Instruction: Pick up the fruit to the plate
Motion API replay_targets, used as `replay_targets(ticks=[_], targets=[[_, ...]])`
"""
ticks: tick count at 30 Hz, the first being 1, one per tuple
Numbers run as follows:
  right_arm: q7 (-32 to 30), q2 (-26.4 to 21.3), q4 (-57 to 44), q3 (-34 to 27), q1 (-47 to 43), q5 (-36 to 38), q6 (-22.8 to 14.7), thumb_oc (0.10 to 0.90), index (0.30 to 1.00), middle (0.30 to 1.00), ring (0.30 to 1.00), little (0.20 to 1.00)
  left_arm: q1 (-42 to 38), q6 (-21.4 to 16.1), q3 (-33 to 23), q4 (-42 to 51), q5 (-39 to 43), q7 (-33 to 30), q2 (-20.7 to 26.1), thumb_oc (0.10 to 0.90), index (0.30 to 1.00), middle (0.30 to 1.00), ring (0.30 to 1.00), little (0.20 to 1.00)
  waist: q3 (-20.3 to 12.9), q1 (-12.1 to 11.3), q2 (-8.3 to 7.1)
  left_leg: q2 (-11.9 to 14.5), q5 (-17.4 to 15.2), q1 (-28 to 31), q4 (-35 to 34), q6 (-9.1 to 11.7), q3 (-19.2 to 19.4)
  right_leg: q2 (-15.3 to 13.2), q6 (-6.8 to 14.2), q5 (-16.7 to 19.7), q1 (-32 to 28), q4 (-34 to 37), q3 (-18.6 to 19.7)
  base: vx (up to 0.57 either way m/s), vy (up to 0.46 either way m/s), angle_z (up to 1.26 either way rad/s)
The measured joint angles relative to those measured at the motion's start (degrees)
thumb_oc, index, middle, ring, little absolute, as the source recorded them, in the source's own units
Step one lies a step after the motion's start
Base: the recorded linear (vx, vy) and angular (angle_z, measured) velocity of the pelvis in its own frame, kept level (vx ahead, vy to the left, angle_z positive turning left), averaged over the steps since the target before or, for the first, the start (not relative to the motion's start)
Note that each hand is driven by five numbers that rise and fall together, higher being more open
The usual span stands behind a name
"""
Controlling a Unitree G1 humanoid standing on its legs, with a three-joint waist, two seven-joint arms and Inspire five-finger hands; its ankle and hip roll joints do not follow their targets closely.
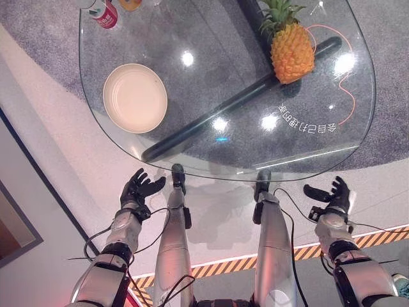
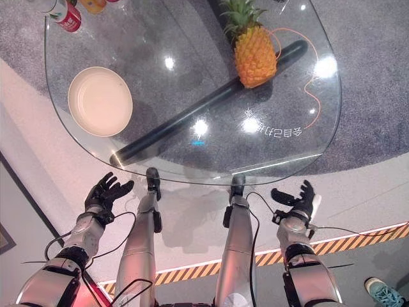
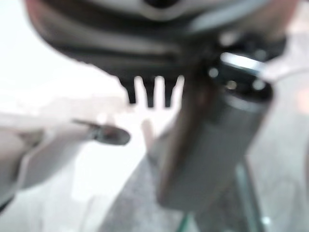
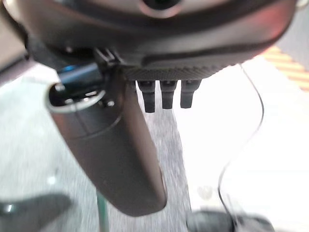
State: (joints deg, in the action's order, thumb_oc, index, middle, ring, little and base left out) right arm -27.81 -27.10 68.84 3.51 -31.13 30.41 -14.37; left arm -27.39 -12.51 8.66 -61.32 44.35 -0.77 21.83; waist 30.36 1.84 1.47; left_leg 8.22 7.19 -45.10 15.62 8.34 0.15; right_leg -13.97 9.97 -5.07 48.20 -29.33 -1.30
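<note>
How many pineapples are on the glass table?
1. The pineapple stands on the far right part of the glass table, apart from the plate. None other visible.

— Left hand (image 1: 137,190)?
— Low on the left side, below the near edge of the scene, pointing mostly down, fingers spread and relaxed, thumb out to the side. Holding nothing.
— And the left arm?
— Silver-grey forearm rising from the lower left corner, wrist bent slightly inward.
— Right hand (image 1: 332,197)?
— Mirrors it on the right: fingers loosely extended, thumb pointing inward toward the centre, nothing in its grasp. Its own wrist view shows straight dark fingertips (image 4: 167,95) in a row.
— Spacing?
— Well apart, roughly level with one another.
</note>
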Motion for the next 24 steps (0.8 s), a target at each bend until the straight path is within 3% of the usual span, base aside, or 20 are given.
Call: replay_targets(ticks=[4, 9, 14, 18, 24], targets=[[-5.5, -3.4, -0.2, -5.3, -2.0, 4.9, -0.2, 0.800, 0.900, 0.900, 0.900, 0.900, 0.0, 0.0, 0.3, -0.1, 0.0, 0.0, 0.3, 0.800, 0.900, 0.900, 0.900, 0.900, 0.0, -0.1, 0.00, 0.0, 0.0, 0.1, 0.0, 0.0, -0.2, 0.0, 0.0, 0.0, -0.2, 0.2, -0.2, 0.01, -0.046, 0.01], [-13.3, -6.9, -3.7, -7.1, -3.2, 9.2, -2.8, 0.800, 0.900, 0.900, 0.900, 0.900, 0.1, 0.1, 2.6, 0.5, 0.0, 0.0, 0.8, 0.800, 0.900, 0.900, 0.900, 0.900, 0.0, -0.2, -0.02, 0.1, 0.1, 0.1, -0.5, 0.1, -0.9, 0.0, -0.1, 0.1, -1.1, 1.0, -1.3, -0.01, -0.009, 0.05], [-21.5, -7.8, -10.9, -7.3, -5.2, 10.1, -7.9, 0.800, 0.900, 0.900, 0.900, 0.900, 0.1, 0.2, 3.2, 0.7, 0.0, -0.2, 1.8, 0.800, 0.900, 0.900, 0.900, 0.900, 0.0, -0.2, -0.02, 0.0, 0.2, 0.1, -0.8, 0.0, -0.8, 0.0, 0.0, 0.2, -1.1, 1.5, -1.3, 0.00, 0.000, 0.00], [-23.2, -8.9, -13.9, -7.3, -8.8, 11.1, -11.4, 0.800, 0.900, 0.900, 0.900, 0.900, 0.0, 0.5, 4.1, 0.8, 0.4, -0.2, 2.0, 0.800, 0.900, 0.900, 0.900, 0.900, 0.0, -0.2, -0.01, -0.1, 0.2, 0.1, -1.0, 0.0, -0.8, -0.2, 0.0, 0.2, -1.0, 1.7, -1.3, -0.01, 0.009, 0.00], [-25.9, -9.1, -28.7, -5.2, -10.3, 7.8, -13.6, 0.800, 0.900, 0.900, 0.900, 0.900, 0.1, 0.9, 4.0, 2.0, 1.2, -0.1, 2.1, 0.800, 0.900, 0.900, 0.900, 0.900, 0.0, -0.6, 0.01, -0.2, 0.3, 0.1, -1.9, 0.0, -0.5, -0.2, 0.2, 0.5, -0.9, 2.6, -1.3, -0.01, 0.015, 0.00]])
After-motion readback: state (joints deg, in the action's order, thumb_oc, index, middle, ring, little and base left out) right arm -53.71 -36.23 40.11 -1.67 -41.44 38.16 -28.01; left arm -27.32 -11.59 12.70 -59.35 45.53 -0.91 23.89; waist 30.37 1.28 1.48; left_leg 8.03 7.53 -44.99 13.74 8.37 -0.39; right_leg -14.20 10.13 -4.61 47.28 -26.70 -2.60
